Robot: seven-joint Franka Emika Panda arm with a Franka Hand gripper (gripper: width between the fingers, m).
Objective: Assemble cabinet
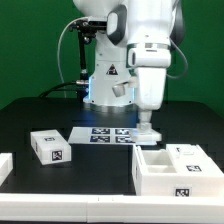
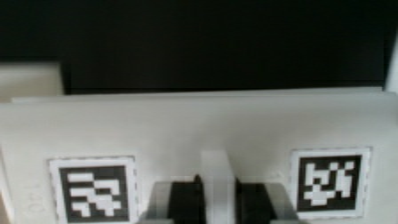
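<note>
Cabinet [image 1: 168,175] low on the exterior view's right, open side up. Gripper [image 1: 147,128] hangs at its back-left corner, just beside the marker board [image 1: 100,133]. Wrist cam, blurry: fingers [image 2: 178,205] close together w/ a white rib [image 2: 214,185] between. Pinching it.

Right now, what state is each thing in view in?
cabinet: on the table, open side up, compartments showing.
gripper: low by the cabinet's far wall; nearly shut, pinching a white rib.
small tagged block: lying on the table, apart from the gripper.
marker board: flat on the table.
</note>
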